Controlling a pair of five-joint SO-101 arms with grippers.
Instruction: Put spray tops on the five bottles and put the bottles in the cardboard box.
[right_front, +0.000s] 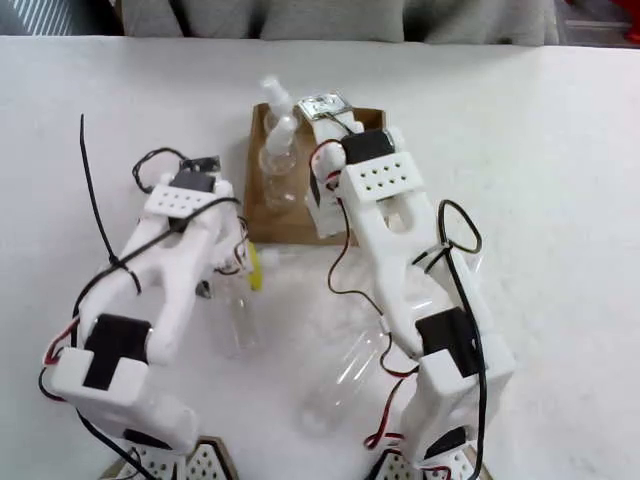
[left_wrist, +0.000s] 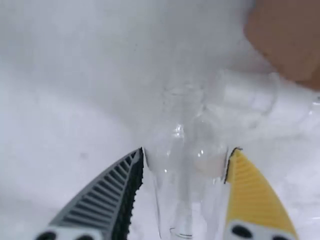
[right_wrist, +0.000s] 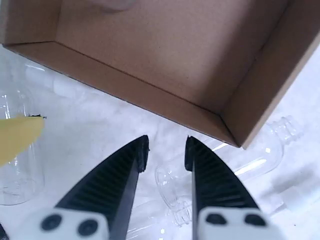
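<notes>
The cardboard box (right_front: 262, 215) (right_wrist: 150, 60) sits at the table's middle back, and two clear bottles (right_front: 278, 150) with spray tops are in it. My left gripper (left_wrist: 185, 162) (right_front: 245, 268) is open just in front of the box. Its grey finger (left_wrist: 120, 185) and yellow finger (left_wrist: 245, 185) stand close on either side of a clear uncapped bottle (left_wrist: 185, 150) whose neck points toward the box. My right gripper (right_wrist: 166, 150) (right_front: 322, 215) hovers at the box's front wall, open a little, with nothing between its fingers. Under it lies a small clear piece (right_wrist: 172, 192).
More clear bottles lie on the white table in front of the box, one below the left arm (right_front: 238, 325) and one between the arms (right_front: 345, 385). An uncapped bottle (right_wrist: 265, 147) rests against the box's corner. Both arms' cables hang over the middle.
</notes>
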